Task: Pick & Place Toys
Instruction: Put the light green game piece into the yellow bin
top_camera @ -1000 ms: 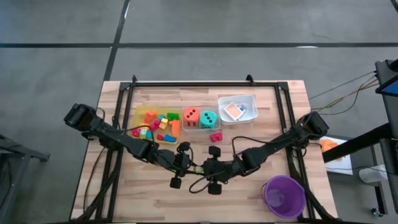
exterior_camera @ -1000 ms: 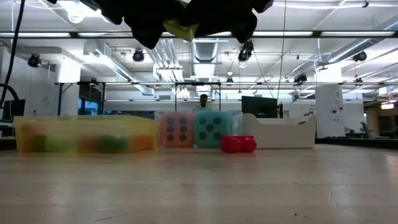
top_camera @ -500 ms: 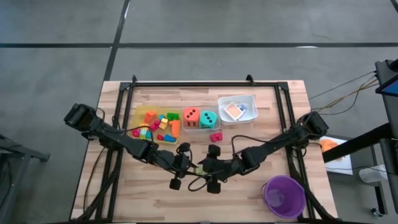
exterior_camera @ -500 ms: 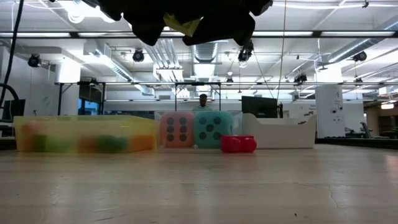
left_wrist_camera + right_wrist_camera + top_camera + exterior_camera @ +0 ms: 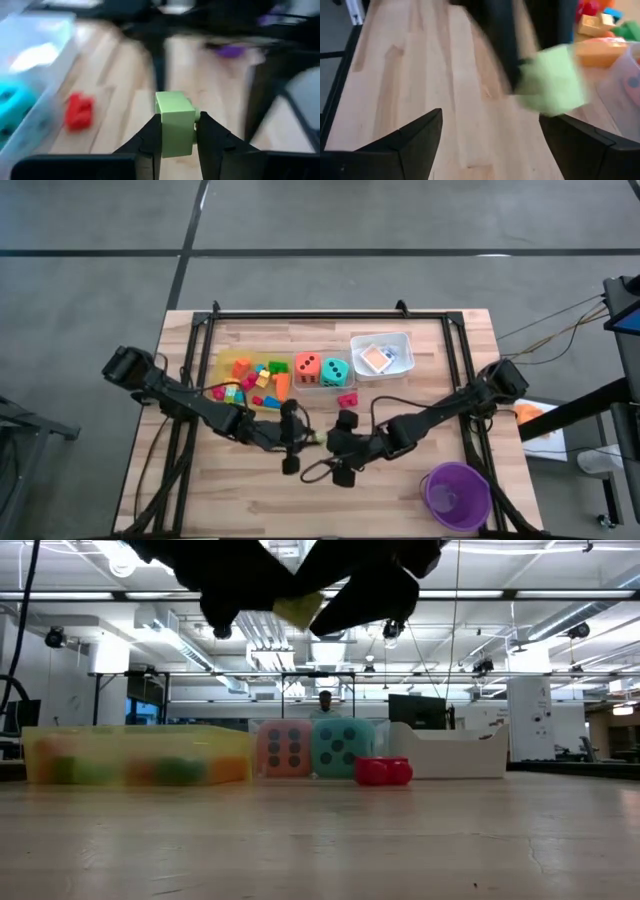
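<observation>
- Left gripper (image 5: 177,137) hangs above mid-table, jaws clamped on a green block (image 5: 175,122) held clear of the wood.
- Right gripper (image 5: 487,132) faces it from just beside, fingers spread wide and empty.
- Both arms reach inward, meeting near the table's centre.

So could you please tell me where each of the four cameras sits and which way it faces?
High view: above, facing straight down on the table; both arms show, meeting mid-table.
Low view: at table-top height, looking level past the dice into the room; dark arm parts hang at its top.
Left wrist view: on the left arm, looking past the left end effector, shut on the green block.
Right wrist view: on the right arm, looking past the open right end effector.
Shared: the green block shows in both wrist views; the red block in left wrist and low.
</observation>
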Tool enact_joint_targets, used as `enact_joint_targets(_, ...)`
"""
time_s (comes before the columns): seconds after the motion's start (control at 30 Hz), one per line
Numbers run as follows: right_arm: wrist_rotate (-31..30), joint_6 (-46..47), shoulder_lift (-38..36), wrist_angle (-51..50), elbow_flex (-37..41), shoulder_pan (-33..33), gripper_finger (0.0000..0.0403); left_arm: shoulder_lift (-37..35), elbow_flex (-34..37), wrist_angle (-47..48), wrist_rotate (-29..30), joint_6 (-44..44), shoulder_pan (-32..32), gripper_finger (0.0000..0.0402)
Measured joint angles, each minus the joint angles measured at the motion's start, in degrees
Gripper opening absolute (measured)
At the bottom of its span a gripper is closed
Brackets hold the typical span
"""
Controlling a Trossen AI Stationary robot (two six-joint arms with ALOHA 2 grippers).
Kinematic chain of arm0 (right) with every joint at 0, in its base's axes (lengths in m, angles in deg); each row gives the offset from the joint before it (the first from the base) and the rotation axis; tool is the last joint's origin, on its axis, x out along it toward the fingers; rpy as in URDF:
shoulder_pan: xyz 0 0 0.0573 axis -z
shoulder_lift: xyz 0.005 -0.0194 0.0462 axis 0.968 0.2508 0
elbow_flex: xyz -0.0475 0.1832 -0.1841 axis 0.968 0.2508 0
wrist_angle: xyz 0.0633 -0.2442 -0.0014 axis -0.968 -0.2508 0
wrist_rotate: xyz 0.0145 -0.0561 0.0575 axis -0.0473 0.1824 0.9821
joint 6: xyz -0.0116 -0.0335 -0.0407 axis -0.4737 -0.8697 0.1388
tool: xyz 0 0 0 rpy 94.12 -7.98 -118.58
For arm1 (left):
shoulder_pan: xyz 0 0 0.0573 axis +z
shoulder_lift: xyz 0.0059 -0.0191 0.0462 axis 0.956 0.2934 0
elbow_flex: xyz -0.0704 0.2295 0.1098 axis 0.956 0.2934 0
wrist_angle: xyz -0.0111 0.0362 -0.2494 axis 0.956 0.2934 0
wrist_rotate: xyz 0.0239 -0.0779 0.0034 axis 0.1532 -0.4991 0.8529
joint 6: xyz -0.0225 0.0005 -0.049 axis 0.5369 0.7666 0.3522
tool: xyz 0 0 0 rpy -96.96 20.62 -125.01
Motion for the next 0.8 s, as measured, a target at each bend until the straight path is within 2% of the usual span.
enact_joint_targets(0.23,-2.35,2.21,-0.80,-4.03,-1.73,-0.50,0.0327,-4.30,0.02,12.75,1.58,14.06,3.28,0.0079)
enact_joint_targets(0.4,-2.38,2.38,-0.90,-4.04,-1.81,-1.08,0.0327,-9.82,0.05,28.68,6.52,24.38,5.82,0.0079)
enact_joint_targets(0.5,-2.37,2.38,-0.98,-4.03,-1.81,-1.25,0.0327,-13.53,0.04,38.42,6.59,29.33,8.69,0.0079)
enact_joint_targets(0.63,-2.38,2.40,-0.98,-4.01,-1.81,-1.20,0.0327,-16.60,0.09,50.33,6.24,31.63,16.02,0.0079)
enact_joint_targets(0.8,-2.39,2.38,-1.01,-4.09,-1.81,-1.17,0.0327,-17.12,0.20,61.30,-1.71,33.71,29.22,0.0079)
